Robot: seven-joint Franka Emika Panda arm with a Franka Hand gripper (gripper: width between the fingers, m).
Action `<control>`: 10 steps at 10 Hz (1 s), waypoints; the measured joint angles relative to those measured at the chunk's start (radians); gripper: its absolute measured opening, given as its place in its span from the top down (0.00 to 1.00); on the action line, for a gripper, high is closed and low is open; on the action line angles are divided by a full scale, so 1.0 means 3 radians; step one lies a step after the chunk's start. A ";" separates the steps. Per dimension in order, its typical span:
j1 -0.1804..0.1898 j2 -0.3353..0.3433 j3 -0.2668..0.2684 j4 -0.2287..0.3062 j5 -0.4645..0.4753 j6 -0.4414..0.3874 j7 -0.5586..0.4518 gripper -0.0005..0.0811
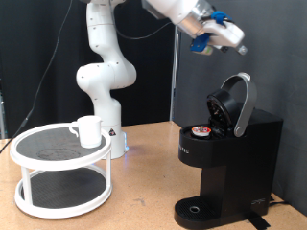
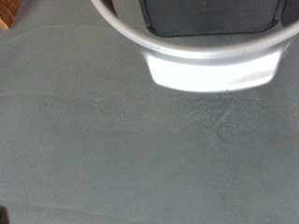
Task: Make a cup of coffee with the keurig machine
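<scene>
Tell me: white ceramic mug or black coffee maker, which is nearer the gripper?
The black Keurig coffee maker, lid open, sits below the gripper; the white mug stands on the white rack at the left.

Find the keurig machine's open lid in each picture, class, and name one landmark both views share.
Exterior view: the keurig machine stands at the right; its lid is raised at its top, below the claw.
Wrist view: the lid's silver rim and handle tab fill the top edge, with a dark panel inside the rim.
Shared landmark: the lid's silver rim.
</scene>
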 joint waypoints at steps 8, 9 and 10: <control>0.0082 0.0301 0.0509 0.0306 -0.0479 0.0306 0.0498 0.34; 0.0081 0.0303 0.0511 0.0305 -0.0518 0.0287 0.0499 0.50; 0.0080 0.0303 0.0511 0.0299 -0.0560 0.0274 0.0498 0.50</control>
